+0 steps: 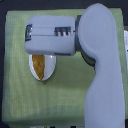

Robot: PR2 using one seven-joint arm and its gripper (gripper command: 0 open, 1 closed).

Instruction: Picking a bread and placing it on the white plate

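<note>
The robot arm is nearest the camera, a pale grey limb that climbs the exterior view's right side, bends at the top and reaches across toward the left. Starting at the exterior view's left, a green cloth covers the counter, whose dark edge shows along the frame's left border. Over the cloth's upper left part hangs the boxy pale grey gripper housing, with a dark slotted detail on its top face and its blunt end pointing left. The housing hides its fingers, so I cannot tell whether they are spread or closed, or whether they grasp anything. Just below it lies the white plate, its upper part covered by the housing. The bread lies on the plate, golden-orange with a browned streak, its narrow end pointing down toward the plate's lower rim and its upper end hidden under the gripper. Further right, the cloth lies bare up to the arm.
</note>
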